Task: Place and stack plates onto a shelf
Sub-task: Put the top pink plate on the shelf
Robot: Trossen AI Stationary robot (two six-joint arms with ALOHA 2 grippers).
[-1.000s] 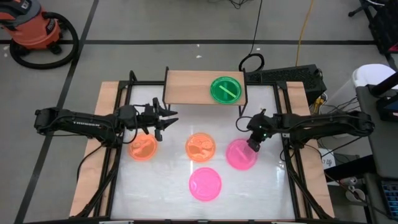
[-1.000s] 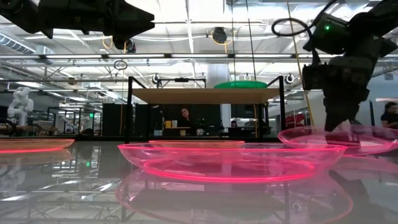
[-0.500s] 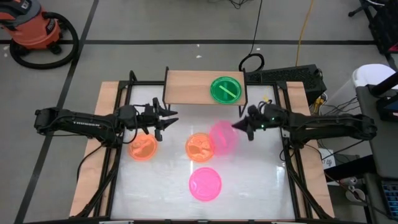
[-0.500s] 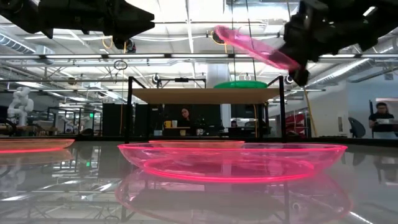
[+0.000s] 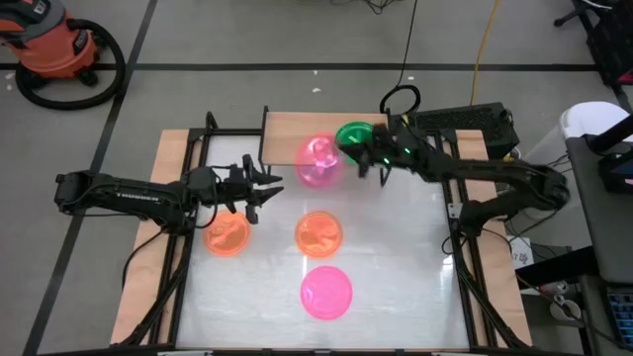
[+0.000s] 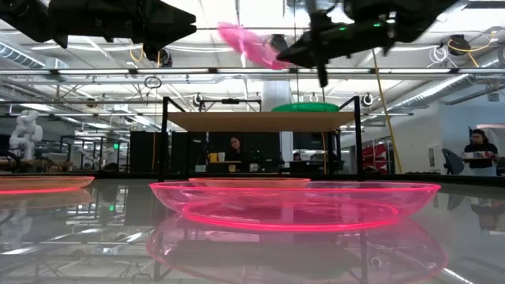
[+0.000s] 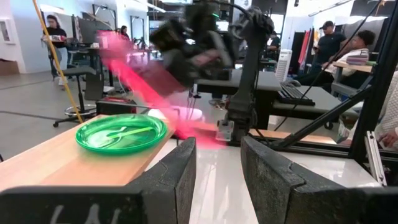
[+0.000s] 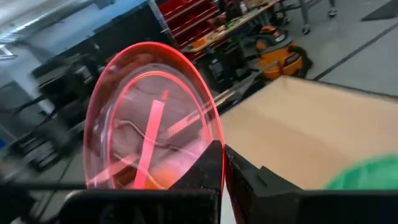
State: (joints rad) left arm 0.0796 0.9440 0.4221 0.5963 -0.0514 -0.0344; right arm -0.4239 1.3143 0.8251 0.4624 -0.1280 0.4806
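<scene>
My right gripper (image 5: 358,163) is shut on a pink plate (image 5: 319,161) and holds it in the air over the left half of the light-wood shelf (image 5: 287,138). A green plate (image 5: 351,134) lies flat on the shelf's right half, partly under my right arm. Two orange plates (image 5: 228,235) (image 5: 318,233) and another pink plate (image 5: 326,293) lie flat on the white table. My left gripper (image 5: 259,188) hangs open left of the shelf, above the table, with nothing between its fingers (image 7: 180,180). My right gripper pinches the pink plate's rim (image 8: 216,144) between its two fingers, on the plate's right side. The fingers reach in about level from the table's right. The plate is lifted clear above the shelf and tilted, its free edge (image 6: 229,30) higher than the held one.
The shelf stands on thin black legs (image 6: 165,142) at the table's far edge. Wooden side boards (image 5: 148,267) and black frame rails border the table. A person (image 6: 481,146) stands in the room beyond.
My right gripper has lifted the pink plate off the table's right part and carried it up and toward the far left, to above the shelf. The gripper has tipped from pointing down to level. The plate has gone from flat to tilted.
</scene>
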